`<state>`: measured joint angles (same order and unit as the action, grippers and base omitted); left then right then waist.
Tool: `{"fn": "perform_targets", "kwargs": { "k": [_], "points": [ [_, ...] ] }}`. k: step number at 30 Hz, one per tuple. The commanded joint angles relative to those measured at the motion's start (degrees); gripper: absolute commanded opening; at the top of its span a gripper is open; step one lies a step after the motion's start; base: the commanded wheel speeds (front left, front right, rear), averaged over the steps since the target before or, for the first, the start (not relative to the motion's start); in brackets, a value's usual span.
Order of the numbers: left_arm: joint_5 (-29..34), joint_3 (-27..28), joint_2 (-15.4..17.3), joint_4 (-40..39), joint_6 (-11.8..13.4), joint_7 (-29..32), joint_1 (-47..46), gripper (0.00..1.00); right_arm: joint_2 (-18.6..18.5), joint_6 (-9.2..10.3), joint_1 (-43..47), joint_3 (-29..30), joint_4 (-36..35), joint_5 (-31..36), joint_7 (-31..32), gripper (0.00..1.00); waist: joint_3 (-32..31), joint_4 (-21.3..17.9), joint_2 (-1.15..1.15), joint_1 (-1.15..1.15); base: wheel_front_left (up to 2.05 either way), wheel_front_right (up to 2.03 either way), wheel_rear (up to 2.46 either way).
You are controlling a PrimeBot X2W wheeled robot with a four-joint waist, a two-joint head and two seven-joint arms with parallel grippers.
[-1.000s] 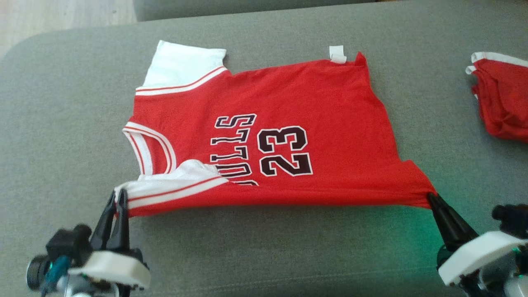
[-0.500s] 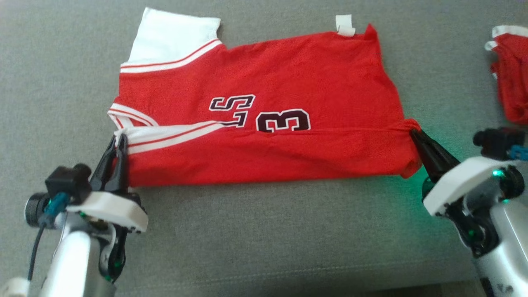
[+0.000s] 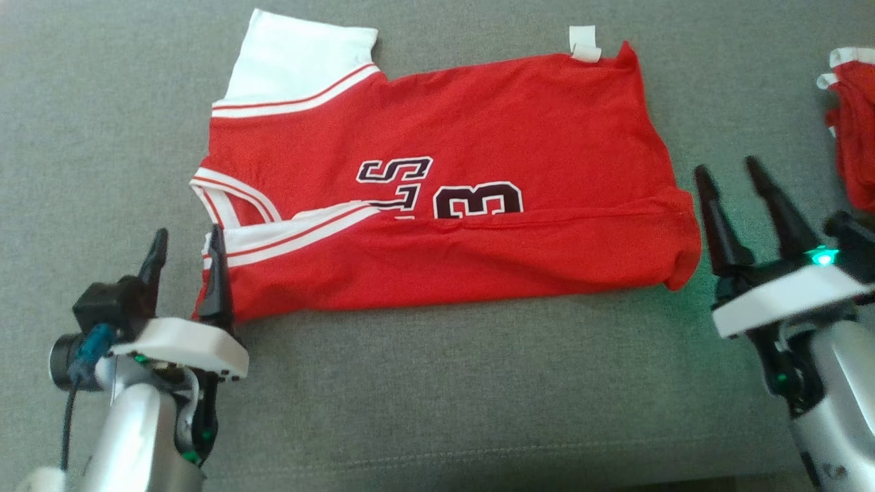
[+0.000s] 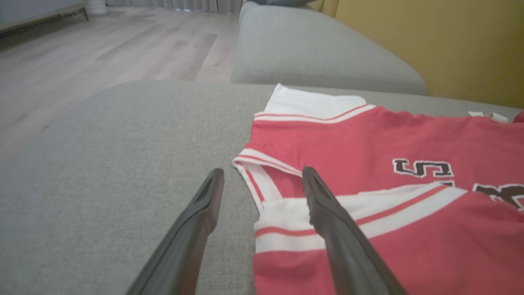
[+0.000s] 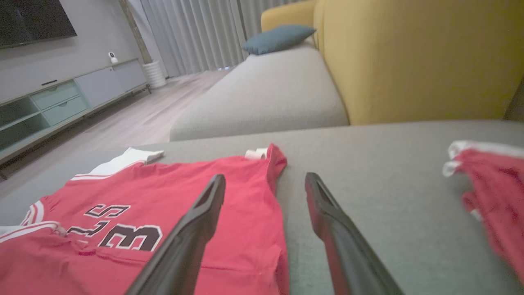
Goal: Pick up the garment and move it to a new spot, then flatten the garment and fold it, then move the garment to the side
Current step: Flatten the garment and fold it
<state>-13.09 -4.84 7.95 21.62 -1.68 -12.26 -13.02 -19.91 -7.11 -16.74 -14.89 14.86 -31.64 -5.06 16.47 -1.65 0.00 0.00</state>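
The garment (image 3: 478, 123) is a red jersey with white sleeves, dark letters and a number, lying on the grey cushion with its near edge folded up over the print. It also appears in the left wrist view (image 4: 409, 143) and the right wrist view (image 5: 163, 192). My left gripper (image 3: 186, 240) stands open at the jersey's near left corner, one finger (image 4: 327, 213) over the white sleeve band, holding nothing. Just off the jersey's right edge my right gripper (image 3: 730, 171) is open and apart from the cloth, its fingers (image 5: 196, 221) spread wide.
A second red and white cloth (image 3: 854, 137) lies at the far right of the cushion (image 3: 437, 383). Beyond it stand a yellow sofa back (image 5: 409, 57), another grey seat (image 5: 266, 90), wooden floor (image 4: 82, 49) and a low cabinet (image 5: 61, 98).
Both grippers went from shut on the jersey's near corners to open and let go. The folded near edge now lies flat over the lower half of the print.
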Motion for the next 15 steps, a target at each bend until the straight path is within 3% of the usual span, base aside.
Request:
{"fn": "perform_targets", "kwargs": {
  "k": [1,8,15],
  "points": [
    [0.76,2.54,0.23,-3.99,1.60,-1.68,0.52,1.00,-1.10,-0.37,1.89,1.11,-3.01,3.45,-3.97,1.00,-0.75,0.01,0.00,0.00,0.00,0.00,0.00],
    [5.37,1.90,-1.27,-14.07,6.52,-2.69,6.05,1.00,3.55,-0.37,9.61,7.48,-9.73,12.22,-7.17,1.00,-3.14,-0.37,0.00,0.00,0.00,0.00,0.00],
    [7.08,0.45,-2.16,-19.61,8.21,-2.73,11.47,1.00,7.73,-0.37,15.74,9.51,-14.56,14.50,-4.22,1.00,-4.59,-0.92,0.00,0.00,0.00,0.00,0.00]
  ]
}}
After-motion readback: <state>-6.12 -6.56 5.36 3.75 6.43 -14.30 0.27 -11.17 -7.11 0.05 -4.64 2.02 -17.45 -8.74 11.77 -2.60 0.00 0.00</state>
